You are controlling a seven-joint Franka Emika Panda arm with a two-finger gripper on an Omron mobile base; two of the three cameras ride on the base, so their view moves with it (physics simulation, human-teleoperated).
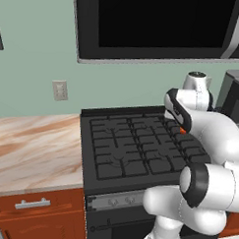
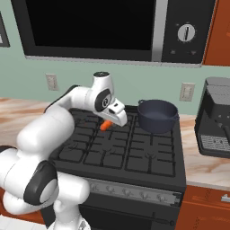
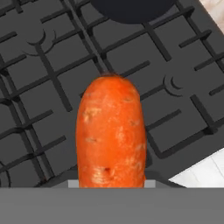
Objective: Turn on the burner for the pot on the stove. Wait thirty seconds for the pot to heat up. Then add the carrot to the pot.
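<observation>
pincer (image 2: pixel 108 124) grips carrot (image 3: pixel 111 133) (stubby, orange)

It was a home kitchen. A black gas stove (image 2: pixel 130 152) with cast-iron grates and a grey strip of knobs stood between runs of marbled bench (image 1: pixel 31 147) over reddish wood drawers (image 1: pixel 34 206) with metal pulls. A black microwave (image 2: pixel 112 27) with a dial hung above the range on a pale green wall (image 1: pixel 35 54) fitted with outlets (image 1: pixel 59 90). A dark pot (image 2: pixel 157 115) sat on a back burner, and a black appliance (image 2: pixel 215 119) with a grey top stood on the bench to the right.
</observation>
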